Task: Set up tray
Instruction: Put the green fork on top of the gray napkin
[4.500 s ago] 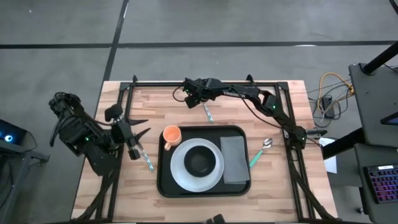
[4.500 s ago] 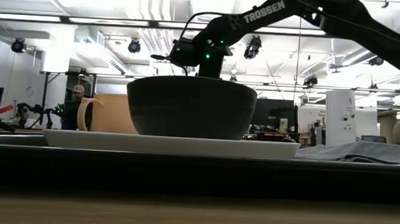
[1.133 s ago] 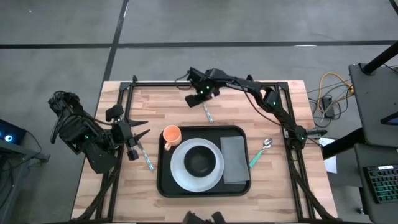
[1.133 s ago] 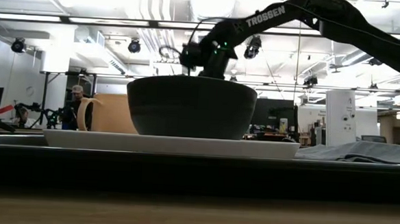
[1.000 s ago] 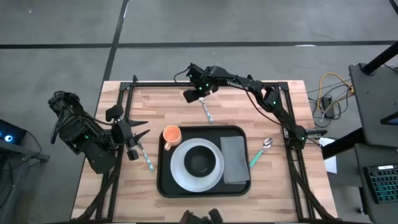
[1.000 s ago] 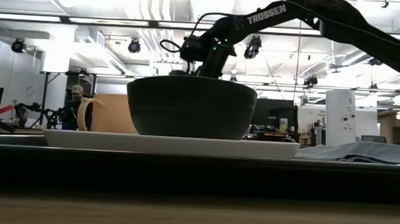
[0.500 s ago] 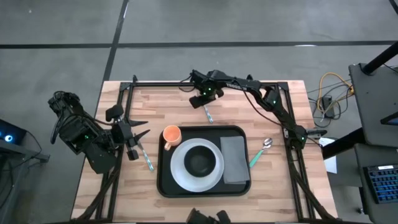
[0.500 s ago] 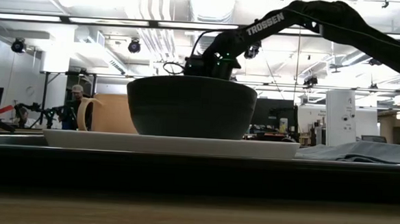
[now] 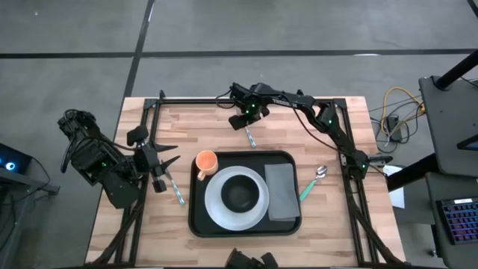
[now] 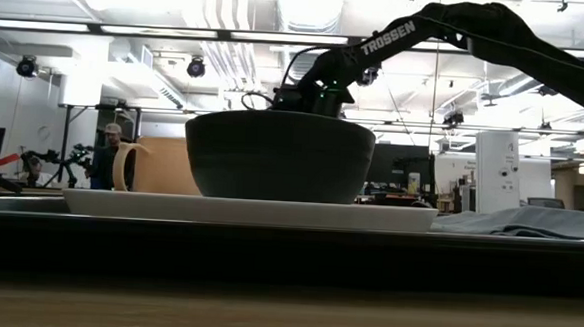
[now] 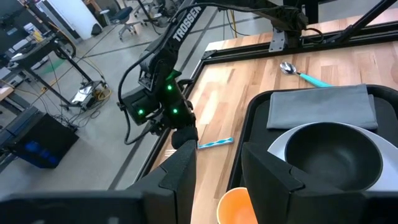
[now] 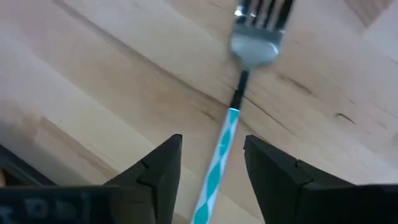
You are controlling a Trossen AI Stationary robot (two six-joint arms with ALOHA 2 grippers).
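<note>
The black tray (image 9: 198,217) sits centred on the wooden table (image 9: 179,127). Beyond its far edge, the right gripper (image 12: 211,163) hangs low over a fork (image 12: 239,93), fingers parted either side of its striped handle, apparently not touching. The left gripper (image 9: 166,161) waits open at the table's left.

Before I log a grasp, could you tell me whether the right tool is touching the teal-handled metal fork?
Apart: in the right wrist view the right tool is open, its fingers either side of the fork with bare wood between.
</note>
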